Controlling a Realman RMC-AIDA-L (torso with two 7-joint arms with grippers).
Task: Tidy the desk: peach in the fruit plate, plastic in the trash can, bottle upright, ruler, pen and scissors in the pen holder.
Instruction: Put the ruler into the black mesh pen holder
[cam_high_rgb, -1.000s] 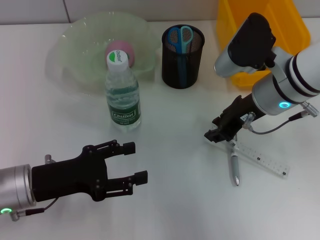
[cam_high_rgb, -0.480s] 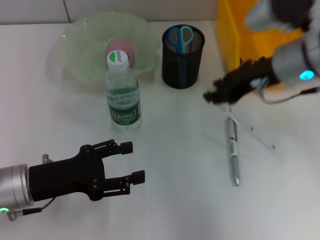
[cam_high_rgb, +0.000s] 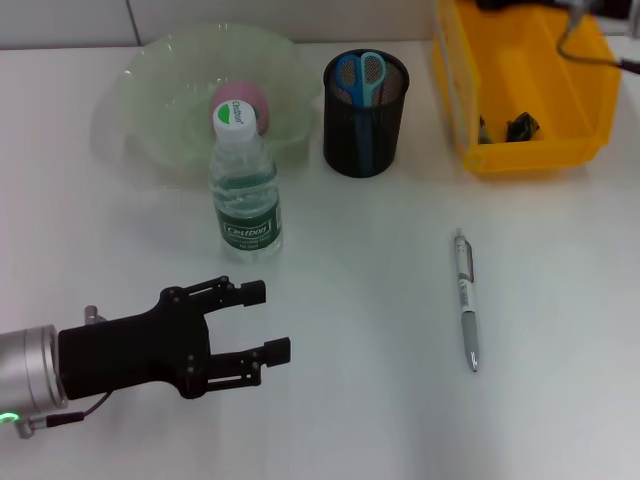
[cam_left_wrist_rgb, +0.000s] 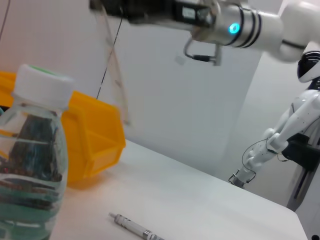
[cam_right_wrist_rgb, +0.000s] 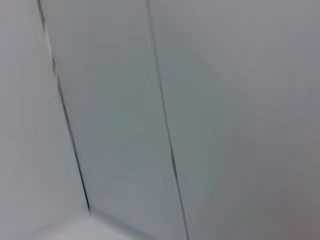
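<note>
Table (cam_high_rgb: 380, 400), white, takes up most of the head view. Green plate (cam_high_rgb: 150, 90) at far left, w/ peach (cam_high_rgb: 240, 95) inside it. Yellow bin (cam_high_rgb: 455, 90) at far right; dark scraps (cam_high_rgb: 520, 127) lie on its floor, can't tell what they are.

L gripper (cam_high_rgb: 272, 320) hangs low over the near left of the table, fingers spread wide, nothing betw. them, well apart from everything.

R gripper (cam_left_wrist_rgb: 107, 7) shows only in the left wrist view, raised high above the table at the bin side. Clear ruler (cam_left_wrist_rgb: 116, 70) hangs down from it, tilted, so it looks clamped on the ruler's top end; fingers themselves are hard to make out.

Bottle (cam_high_rgb: 245, 205) stands upright, cap on, just in front of the plate.

Black mesh holder (cam_high_rgb: 365, 140) stands betw. plate and bin. Scissors (cam_high_rgb: 360, 72) are in it, blue handles up.

Pen (cam_high_rgb: 466, 300) lies flat on the table, right of centre, in front of the bin, apart from all else.
</note>
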